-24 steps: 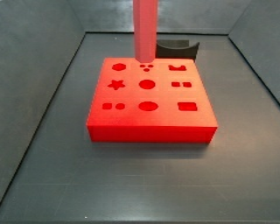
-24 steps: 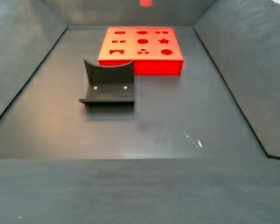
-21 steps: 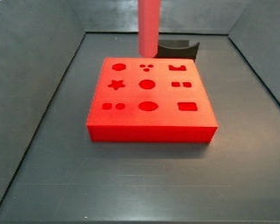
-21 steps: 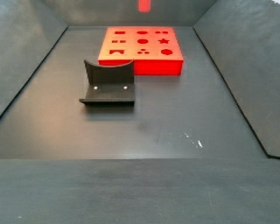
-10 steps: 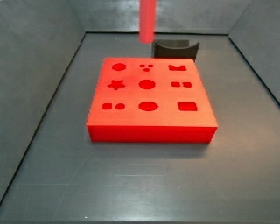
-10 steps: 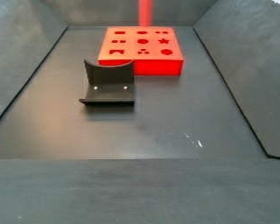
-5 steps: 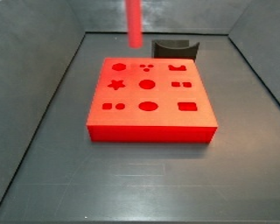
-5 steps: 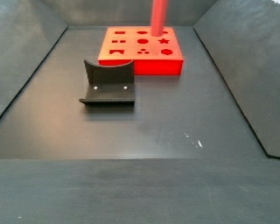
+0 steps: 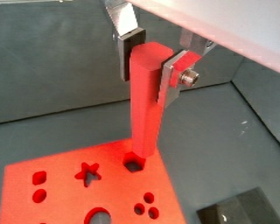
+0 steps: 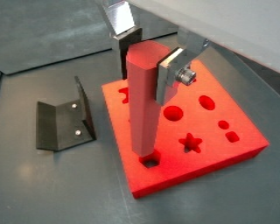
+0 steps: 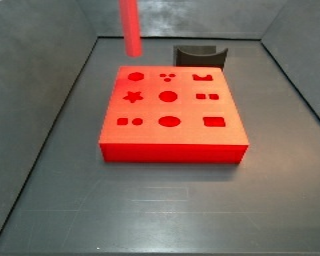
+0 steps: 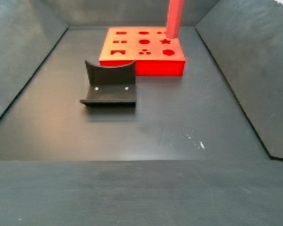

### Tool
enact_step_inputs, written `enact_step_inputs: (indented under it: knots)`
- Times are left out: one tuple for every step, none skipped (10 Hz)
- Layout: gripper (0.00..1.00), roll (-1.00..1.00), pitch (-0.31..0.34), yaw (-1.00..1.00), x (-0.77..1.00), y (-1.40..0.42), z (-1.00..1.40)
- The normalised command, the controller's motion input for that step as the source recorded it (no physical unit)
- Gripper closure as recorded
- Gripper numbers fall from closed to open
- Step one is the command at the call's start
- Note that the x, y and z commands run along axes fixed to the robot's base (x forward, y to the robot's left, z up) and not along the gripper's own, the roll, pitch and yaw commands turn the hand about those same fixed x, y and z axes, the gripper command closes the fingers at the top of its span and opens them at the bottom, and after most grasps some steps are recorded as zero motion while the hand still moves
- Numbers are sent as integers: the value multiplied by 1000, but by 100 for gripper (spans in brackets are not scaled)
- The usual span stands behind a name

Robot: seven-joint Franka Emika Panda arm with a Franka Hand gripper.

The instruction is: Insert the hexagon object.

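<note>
Two silver fingers [image 10: 122, 39] of the end effector [image 10: 150, 63] clamp the hexagon object [image 10: 145, 96], a long red peg hanging upright above the red block [image 10: 230, 150] in both wrist views. In a side view the peg [image 11: 129, 27] shows at upper left, above the block [image 11: 170, 110]; the fixture [image 12: 109, 84] stands right of centre on the desk [image 12: 168, 132].
</note>
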Motion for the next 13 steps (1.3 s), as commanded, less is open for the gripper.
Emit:
enact_step_inputs:
  knots:
    - [100,-343,-74,37,83,-77,-63]
    - [100,-320,-84,26,134,-37,-149]
    - [100,-173,-51,80,166,0,-206]
    - [100,0,0,83,169,0,-131]
    - [100,56,0,0,0,0,-80]
    - [100,0,0,0,-166,0,-166]
    - [100,-41,0,0,-169,0,-240]
    - [100,-27,0,-20,0,-31,-234]
    - [100,0,3,-114,129,-37,-211]
    - [100,0,26,-203,389,-20,-151]
    - [100,36,56,-209,374,0,-117]
    - [100,104,76,-180,86,0,-137]
    - [100,137,99,-200,-3,0,-106]
